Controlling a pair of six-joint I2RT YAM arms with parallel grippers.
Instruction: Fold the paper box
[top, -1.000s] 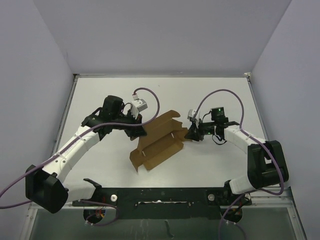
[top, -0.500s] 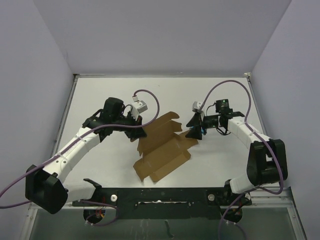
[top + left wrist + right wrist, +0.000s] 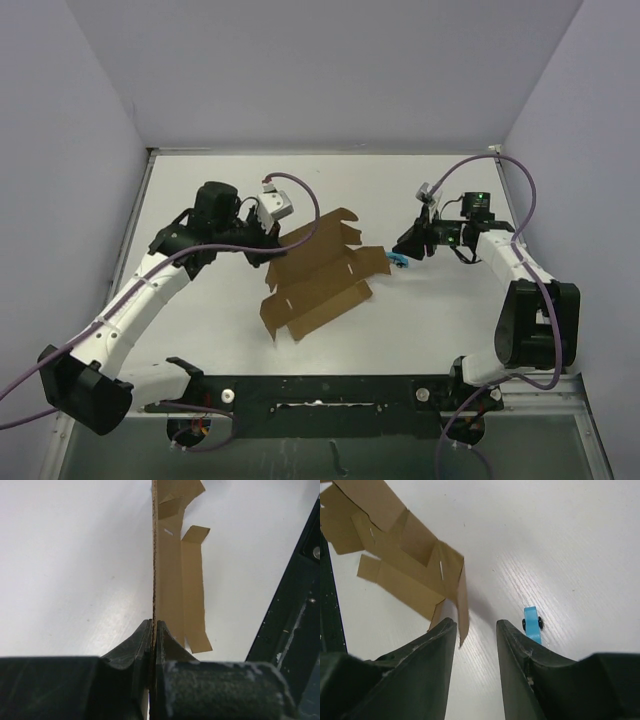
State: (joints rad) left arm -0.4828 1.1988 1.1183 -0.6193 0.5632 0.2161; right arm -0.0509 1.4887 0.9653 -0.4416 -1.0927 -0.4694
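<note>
Okay, status: left claw (image 3: 153,630) is clamped on the paper box (image 3: 320,278), both fingers pressed flat against one cardboard edge. In its wrist view the sheet runs edge-on straight away from the claw.

The right claw (image 3: 476,630) is apart with nothing between the fingers. It hangs just off the box's right end and isn't touching it, as far as I can tell.

The box sits mid-counter (image 3: 430,330), mostly an open blank with flaps splayed. In the top view its long axis runs diagonally, near-left to far-right. The left claw has the far-left edge; the right end points at the right claw.

Key relation: from the right claw, the box lies ahead and toward the left finger's side. Its nearest flap corner looks lifted off the counter and sits just inside that finger. A small blue piece (image 3: 532,624) lies on the counter by the other finger, apart from the cardboard.

My read:
- The right arm is nearer the end flap, so the next fold is its job, with the left arm acting as anchor.
- It needs to shift toward the box before closing, or it risks catching the blue piece instead.
</note>
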